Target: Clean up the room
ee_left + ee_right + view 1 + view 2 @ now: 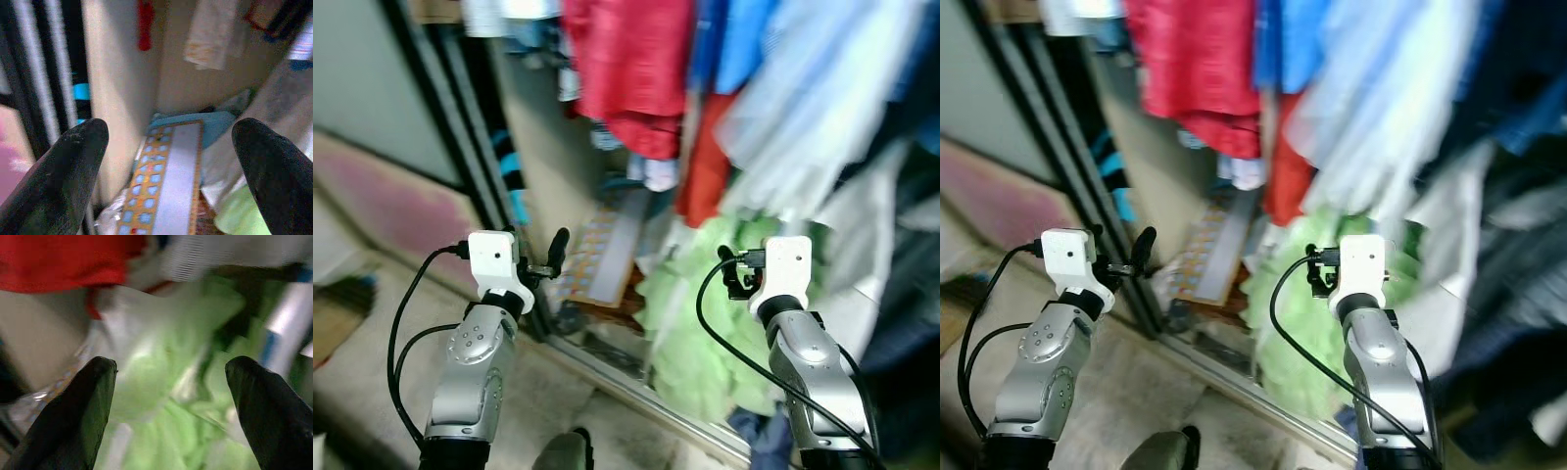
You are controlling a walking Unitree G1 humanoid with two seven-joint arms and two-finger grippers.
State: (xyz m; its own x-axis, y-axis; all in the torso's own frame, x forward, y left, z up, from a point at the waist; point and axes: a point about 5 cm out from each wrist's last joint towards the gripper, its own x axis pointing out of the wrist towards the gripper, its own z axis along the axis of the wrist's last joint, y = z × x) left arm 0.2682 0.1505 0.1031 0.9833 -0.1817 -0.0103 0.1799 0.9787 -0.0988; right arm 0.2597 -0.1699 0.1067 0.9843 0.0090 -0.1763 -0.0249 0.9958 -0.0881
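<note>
Clothes crowd the open wardrobe ahead of me: a red garment [631,73] hangs at the far centre, blue [729,39] and pale blue shirts [813,108] to its right, all blurred. Low in the wardrobe, on the right, a heap of light green fabric [690,328] spills down toward the metal door track [636,387] at the near edge. To the left of that heap a flat board patterned with blue squares and an orange border [164,181] leans on the wardrobe floor, beside a beige inner wall [115,88]. Dark vertical door frames [460,127] stand at the left, with a pinkish panel [396,201] further left.

I hold the left gripper [168,147] raised in front of the wardrobe's left side, its two black fingers [68,171] spread wide with nothing between them, the patterned board showing through the gap. The right gripper [168,391] is raised in front of the green heap, its fingers [78,411] likewise spread wide and empty, apart from the fabric as far as I can tell through the blur. Black cables [401,333] loop from both wrists down the silver arms. Pale flooring [538,401] lies at the near edge.
</note>
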